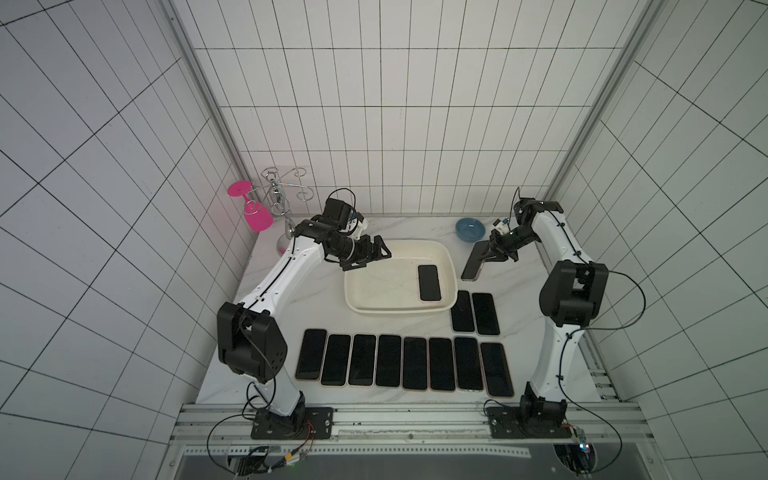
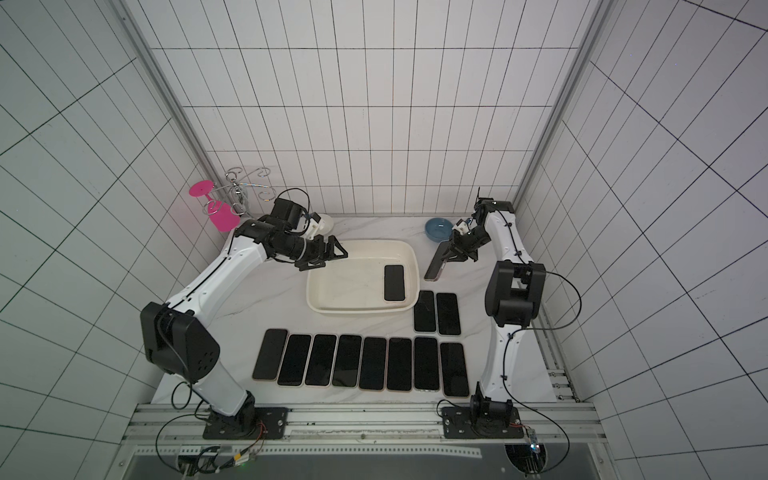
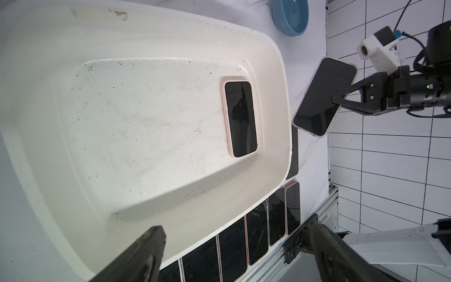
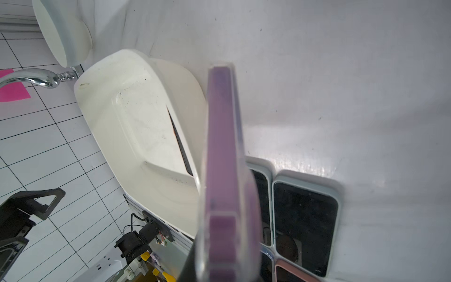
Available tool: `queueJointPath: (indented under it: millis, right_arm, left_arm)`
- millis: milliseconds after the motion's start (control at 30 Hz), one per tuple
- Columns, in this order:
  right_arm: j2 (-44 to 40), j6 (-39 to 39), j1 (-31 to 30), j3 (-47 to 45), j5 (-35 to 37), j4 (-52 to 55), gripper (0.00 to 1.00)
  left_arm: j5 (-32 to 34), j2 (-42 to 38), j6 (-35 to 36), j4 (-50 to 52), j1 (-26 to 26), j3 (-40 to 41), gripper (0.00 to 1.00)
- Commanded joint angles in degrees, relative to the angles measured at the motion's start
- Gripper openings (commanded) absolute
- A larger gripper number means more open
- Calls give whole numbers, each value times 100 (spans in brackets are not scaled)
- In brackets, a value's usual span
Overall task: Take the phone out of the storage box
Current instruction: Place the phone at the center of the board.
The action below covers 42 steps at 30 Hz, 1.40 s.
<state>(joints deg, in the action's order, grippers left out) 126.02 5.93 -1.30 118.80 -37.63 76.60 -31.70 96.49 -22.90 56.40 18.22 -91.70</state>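
Cream-white plastic fills my left wrist feed: that's the storage box point(image 3: 122, 127), sitting mid-table, and one pink-edged phone point(image 3: 240, 118) lies flat on its floor, screen up, tucked close to the wall on the right arm's side. My left gripper point(image 1: 368, 258) hangs over the box's far left corner, jaws spread wide, nothing between them. Over on the other side, the right gripper point(image 1: 491, 252) is pinched onto the upper part of the held phone point(image 1: 473, 264), which is outside the box, just beside its right wall and steeply tilted, lower end down toward the marble tabletop point(image 1: 523, 332). Whether that end touches the surface, I can't tell. On the right wrist feed I get that phone edge-on, a purple side in a clear case. The blue bowl point(image 1: 470, 230) sits just behind it at the back of the table. Along the near edge, a row of eight phones point(image 1: 388, 361) lies screen up, side by side, and a pair of phones point(image 1: 473, 311) sits just off the box's near right corner.
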Motion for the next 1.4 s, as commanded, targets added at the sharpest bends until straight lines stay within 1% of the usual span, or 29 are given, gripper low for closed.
queueJointPath:
  millis: [0, 100, 200, 500, 667, 733, 900, 1067, 1233, 1367]
  right_arm:
    - [397, -254, 72, 719, -127, 469, 5]
    - [797, -321, 80, 1111, -208, 576, 5]
    - [1101, -365, 79, 1291, -371, 602, 5]
    - [1656, -443, 78, 1480, -704, 628, 5]
    - [1783, -481, 74, 1402, -638, 650, 8]
    - [1810, -487, 77, 1359, -566, 654, 13]
    - [1939, -394, 91, 1450, -395, 637, 31]
    - [2020, -306, 129, 1457, -343, 552, 39]
    - [2059, -150, 216, 1504, -143, 423, 46]
    - [2106, -32, 253, 1772, -155, 302, 55]
  left_arm:
    - [28, -121, 35, -221, -13, 88, 97]
    - [74, -73, -52, -282, -26, 147, 97]
    - [99, -58, -131, -352, -20, 234, 96]
    - [244, -49, -218, -407, -20, 389, 95]
    - [285, -45, -255, -446, -20, 468, 94]
    - [288, -55, -252, -448, -20, 511, 94]
    - [284, -62, -249, -477, -20, 626, 94]
    - [261, -77, -248, -511, -20, 731, 93]
    - [295, -93, -261, -535, -20, 806, 93]
    - [338, -67, -266, -534, -20, 802, 93]
